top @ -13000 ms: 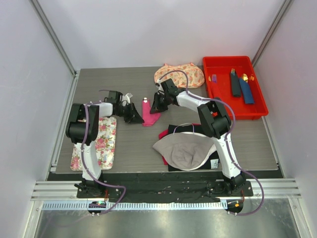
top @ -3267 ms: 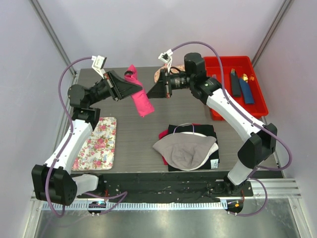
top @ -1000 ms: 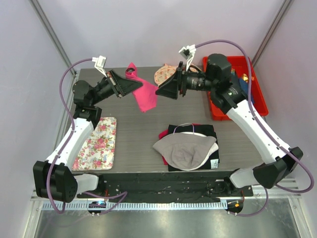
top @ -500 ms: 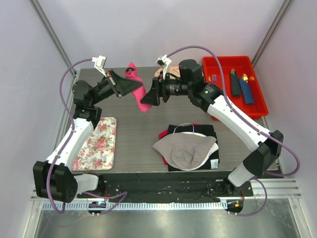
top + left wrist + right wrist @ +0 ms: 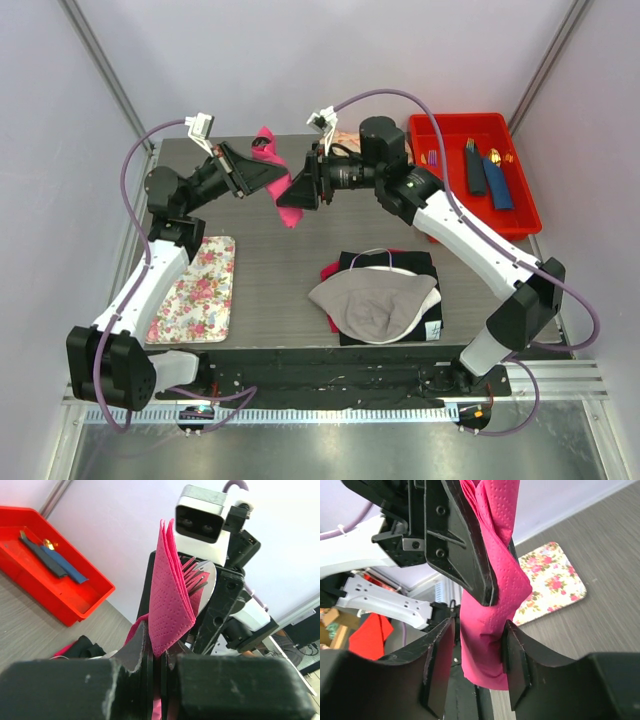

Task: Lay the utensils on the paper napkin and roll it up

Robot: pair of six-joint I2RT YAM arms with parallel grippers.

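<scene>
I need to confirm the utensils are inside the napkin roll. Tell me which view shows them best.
Left wrist: the utensils show as tines and a broad metal end sticking out behind the paper napkin, which the left pincer holds shut. The right wrist view shows only the napkin; the top view shows just the utensils' ends in its open upper end.

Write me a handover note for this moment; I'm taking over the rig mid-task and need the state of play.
Left end effector: shut on the paper napkin, held up above the table.
Right end effector: jaws open around the napkin's lower end, not clearly gripping.
Utensils: fork tines and a broad metal end show inside the napkin's folds; the rest is hidden.
Done: utensils wrapped, napkin partly twisted.
Left: probably tighten the roll and set it down.
</scene>
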